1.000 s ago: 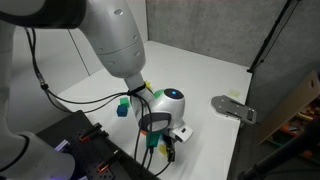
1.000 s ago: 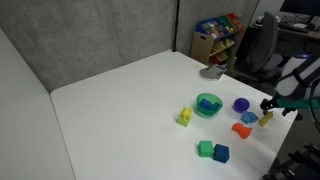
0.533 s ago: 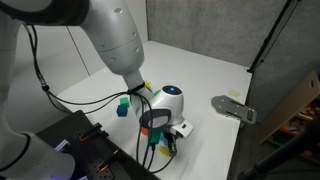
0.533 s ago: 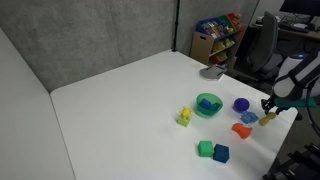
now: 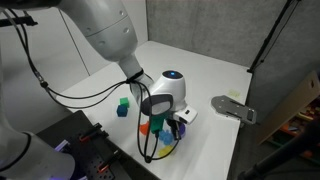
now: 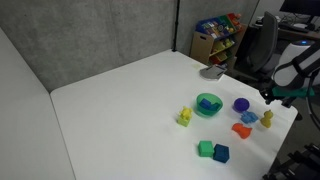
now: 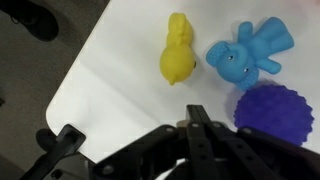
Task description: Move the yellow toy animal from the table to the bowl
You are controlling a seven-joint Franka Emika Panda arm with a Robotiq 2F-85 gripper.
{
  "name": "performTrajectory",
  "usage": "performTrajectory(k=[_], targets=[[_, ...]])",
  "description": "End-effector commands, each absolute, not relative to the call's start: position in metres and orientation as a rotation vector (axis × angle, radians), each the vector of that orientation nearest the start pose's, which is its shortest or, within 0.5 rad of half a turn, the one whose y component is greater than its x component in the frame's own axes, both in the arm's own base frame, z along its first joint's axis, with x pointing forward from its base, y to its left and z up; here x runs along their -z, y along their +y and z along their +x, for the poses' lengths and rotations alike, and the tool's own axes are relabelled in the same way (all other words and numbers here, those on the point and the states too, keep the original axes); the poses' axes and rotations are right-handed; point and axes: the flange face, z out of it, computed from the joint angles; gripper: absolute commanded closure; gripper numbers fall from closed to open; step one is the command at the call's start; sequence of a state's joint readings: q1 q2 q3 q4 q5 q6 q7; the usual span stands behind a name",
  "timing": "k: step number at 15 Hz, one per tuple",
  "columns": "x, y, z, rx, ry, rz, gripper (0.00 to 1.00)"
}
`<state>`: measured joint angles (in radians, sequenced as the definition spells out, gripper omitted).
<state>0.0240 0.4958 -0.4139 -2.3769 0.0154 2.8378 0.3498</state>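
Note:
The yellow toy animal [image 7: 178, 52] lies on the white table, next to a light blue toy [image 7: 245, 52] and a purple spiky ball [image 7: 275, 112]. In an exterior view the yellow toy [image 6: 266, 119] sits near the table's right edge, to the right of the green bowl [image 6: 208, 104]. The bowl holds a blue piece. My gripper [image 7: 197, 118] is shut with nothing between its fingers. It hangs a little above the toy [image 6: 268, 96] and does not touch it. In the exterior view with the arm up close, the toy shows below my gripper [image 5: 177, 127].
An orange toy animal [image 6: 241, 130], a green block [image 6: 205, 149] and a blue block [image 6: 221, 153] lie towards the front of the table. A yellow-green figure [image 6: 184, 117] stands left of the bowl. A grey object [image 6: 211, 71] lies at the back. The table edge runs close beside the yellow toy.
The jaws went from open to shut and closed on nothing. The gripper rose away from the yellow toy, which stays on the table.

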Motion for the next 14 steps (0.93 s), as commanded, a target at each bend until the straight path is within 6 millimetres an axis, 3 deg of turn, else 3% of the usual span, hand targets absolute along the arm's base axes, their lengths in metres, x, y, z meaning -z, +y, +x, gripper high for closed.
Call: performTrajectory(k=[1, 2, 4, 7, 13, 14], targets=[[-0.168, -0.200, 0.461, 0.028, 1.153, -3.098, 0.97], [-0.171, -0.199, 0.461, 0.024, 1.153, -3.097, 0.73], [-0.170, -0.197, 0.457, -0.010, 1.129, -3.103, 0.71], [-0.161, -0.195, 0.449, -0.071, 1.112, -3.113, 0.49], [-0.117, -0.193, 0.434, -0.127, 1.135, -3.149, 0.02], [-0.110, -0.194, 0.433, -0.130, 1.141, -3.154, 0.00]])
